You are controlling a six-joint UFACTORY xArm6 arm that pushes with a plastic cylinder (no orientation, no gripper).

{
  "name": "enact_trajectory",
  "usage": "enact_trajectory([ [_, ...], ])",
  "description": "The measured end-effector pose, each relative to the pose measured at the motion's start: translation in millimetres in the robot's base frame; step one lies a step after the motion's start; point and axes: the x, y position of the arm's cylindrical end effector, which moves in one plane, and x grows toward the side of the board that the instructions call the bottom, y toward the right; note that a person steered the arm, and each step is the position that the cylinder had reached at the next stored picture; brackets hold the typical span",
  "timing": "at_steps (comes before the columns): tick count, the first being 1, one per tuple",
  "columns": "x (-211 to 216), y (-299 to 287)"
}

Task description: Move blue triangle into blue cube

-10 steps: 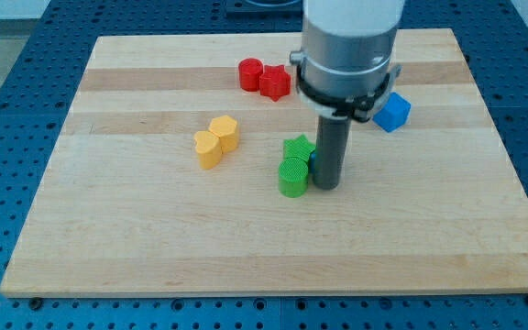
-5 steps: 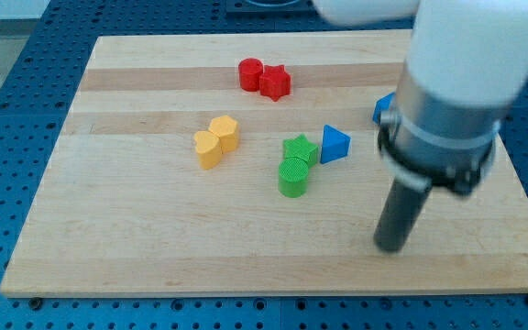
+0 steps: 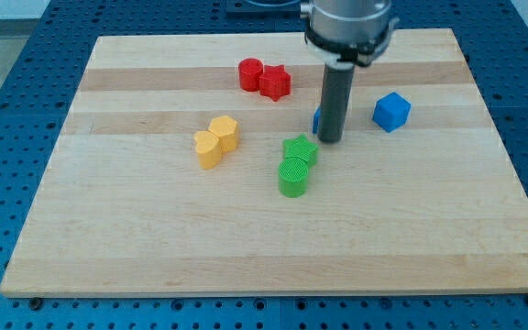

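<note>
The blue cube point(image 3: 391, 111) sits on the wooden board point(image 3: 154, 238) at the view's right. The blue triangle point(image 3: 317, 120) is almost fully hidden behind my rod; only a thin blue sliver shows at the rod's left edge. My tip point(image 3: 330, 139) rests on the board directly in front of the triangle, to the left of the cube and just above the green blocks. A gap of bare board lies between the rod and the cube.
A green star point(image 3: 299, 148) and a green cylinder point(image 3: 292, 176) touch each other just below my tip. A red cylinder point(image 3: 250, 73) and a red star point(image 3: 275, 82) sit at the top. Two yellow blocks point(image 3: 215, 141) lie at the left.
My rod swung from beside the green blocks out to the lower right, then back up to the triangle. The blue triangle has moved up, away from the green star.
</note>
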Motion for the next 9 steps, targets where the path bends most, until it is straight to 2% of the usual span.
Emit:
enact_trajectory([
  [1, -16.6, 0.0],
  [3, 17.6, -42.7],
  [5, -38.3, -44.4],
  [6, -39.3, -42.4],
  [8, -41.0, 36.1],
  [9, -41.0, 47.6],
])
